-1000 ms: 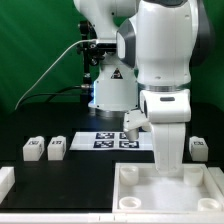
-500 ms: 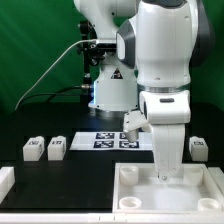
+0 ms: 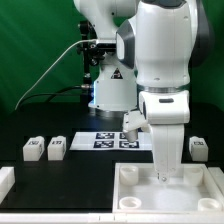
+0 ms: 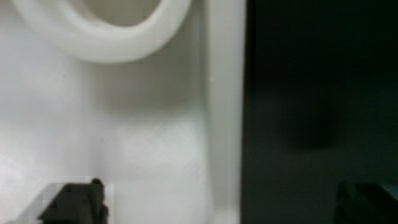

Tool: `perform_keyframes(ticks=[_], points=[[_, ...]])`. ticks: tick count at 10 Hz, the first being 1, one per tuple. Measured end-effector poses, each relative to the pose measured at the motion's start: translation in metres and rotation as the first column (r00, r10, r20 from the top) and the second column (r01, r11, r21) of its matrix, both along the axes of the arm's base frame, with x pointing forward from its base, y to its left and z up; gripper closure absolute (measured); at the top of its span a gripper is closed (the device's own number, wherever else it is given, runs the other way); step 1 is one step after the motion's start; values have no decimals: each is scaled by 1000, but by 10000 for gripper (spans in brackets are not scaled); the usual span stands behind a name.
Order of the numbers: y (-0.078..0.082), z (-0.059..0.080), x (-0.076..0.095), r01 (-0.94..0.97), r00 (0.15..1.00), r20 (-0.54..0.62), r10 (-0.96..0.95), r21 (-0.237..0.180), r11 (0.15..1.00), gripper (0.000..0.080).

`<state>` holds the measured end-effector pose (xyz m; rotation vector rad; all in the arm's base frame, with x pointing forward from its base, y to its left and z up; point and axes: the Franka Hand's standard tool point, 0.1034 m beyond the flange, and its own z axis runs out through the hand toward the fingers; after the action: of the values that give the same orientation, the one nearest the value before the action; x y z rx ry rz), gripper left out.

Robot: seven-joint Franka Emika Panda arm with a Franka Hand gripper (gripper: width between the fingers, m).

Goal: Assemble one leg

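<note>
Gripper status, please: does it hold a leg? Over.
Gripper open, empty, down at tray edge. Nearest leg lying loose, untouched. No obstacle seen between them.

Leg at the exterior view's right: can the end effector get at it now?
Probably yes. The leg stands alone beyond the tray with nothing over it; the end effector, open and empty, sits low at the tray's rim and would have to lift first.
</note>
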<state>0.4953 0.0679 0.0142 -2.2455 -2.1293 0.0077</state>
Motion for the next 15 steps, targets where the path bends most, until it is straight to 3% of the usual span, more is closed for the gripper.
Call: perform_keyframes(ticks=[3, 5, 6, 7, 9, 11, 15], points=[[-1, 0, 0, 1, 1000, 0, -1, 0, 1000, 151], [-2, 17, 2, 111, 994, -2, -111, -14, 994, 151], [3, 25, -3, 135, 991, -4, -135, -18, 991, 151], [12, 31, -9, 290, 957, -7, -290, -19, 957, 151], [35, 36, -24, 554, 832, -20, -554, -25, 832, 151], [67, 35, -33, 763, 645, -26, -764, -21, 646, 151], [76, 34, -34, 938, 343, -53, -938, -32, 345, 151]])
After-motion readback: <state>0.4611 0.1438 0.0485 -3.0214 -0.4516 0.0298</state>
